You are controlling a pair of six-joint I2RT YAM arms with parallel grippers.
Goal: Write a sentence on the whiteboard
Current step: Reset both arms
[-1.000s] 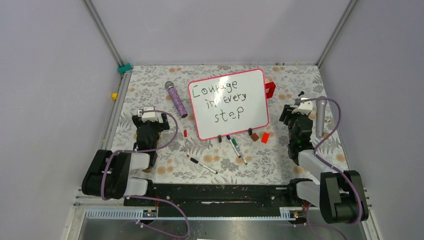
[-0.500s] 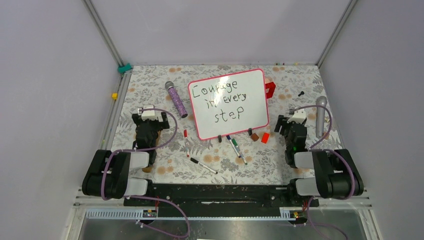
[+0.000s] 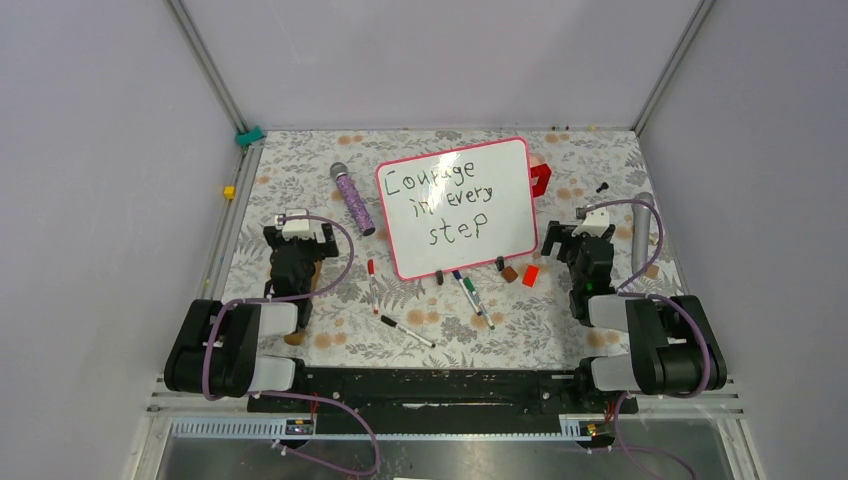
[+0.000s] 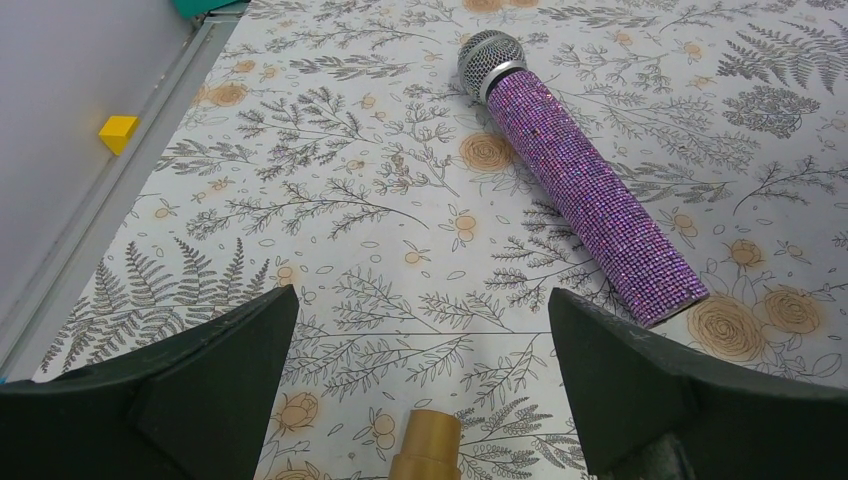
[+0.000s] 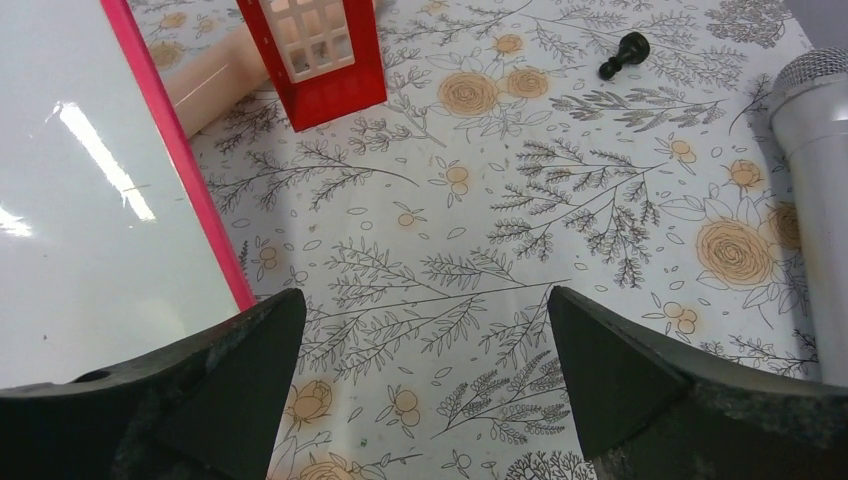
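The right arm [image 3: 655, 345] is reaching forward from its base at the lower right of the top view. Its right gripper [image 3: 580, 236] is drawing away from the silver microphone [image 3: 640, 235] it was beside and is shifting left, now sitting between that microphone and the right border of the whiteboard [image 3: 510, 170].

Purple mic [image 4: 582, 185]; silver mic [image 5: 818, 170]; blk marker [image 3: 407, 332]
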